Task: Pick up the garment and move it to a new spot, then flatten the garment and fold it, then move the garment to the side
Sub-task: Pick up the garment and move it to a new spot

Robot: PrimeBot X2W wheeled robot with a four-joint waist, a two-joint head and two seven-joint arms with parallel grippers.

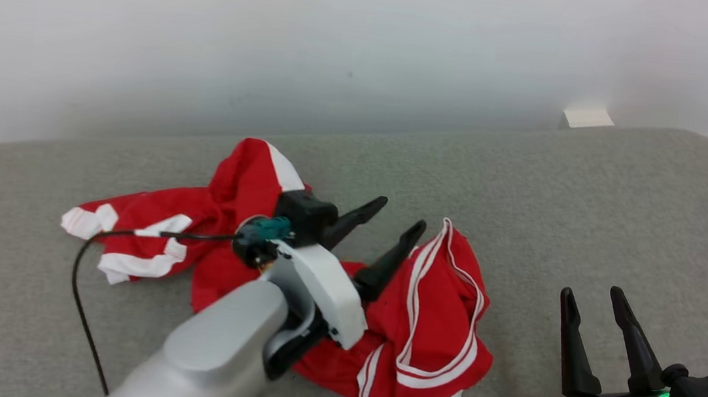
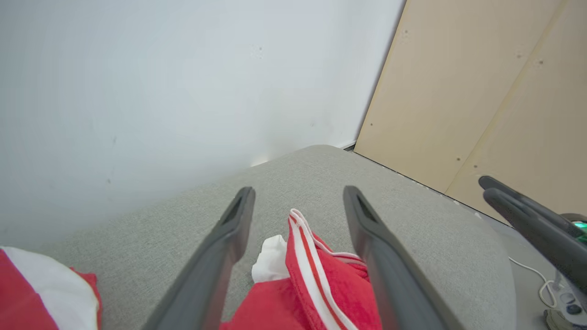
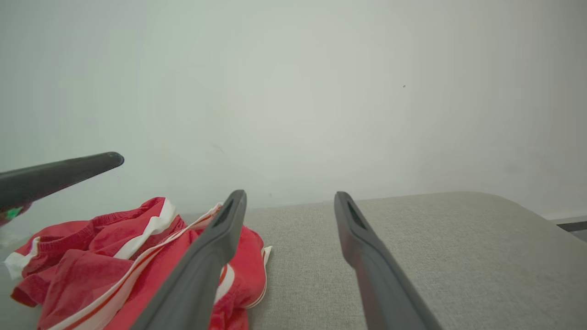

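I see the red garment (image 1: pixel 439 326) lying crumpled in the middle of the grey cushion (image 1: pixel 591 197). My left pincer (image 1: pixel 401 212) hangs over it, spread wide and empty. My right pincer (image 1: pixel 591 292), also spread and empty, sits nearer the right edge.

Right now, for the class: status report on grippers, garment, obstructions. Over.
Left gripper open, above the garment. Right gripper open, empty, to its right. Garment crumpled on grey cushion, unfolded. Left arm's cable trails beside it; otherwise nothing blocking.
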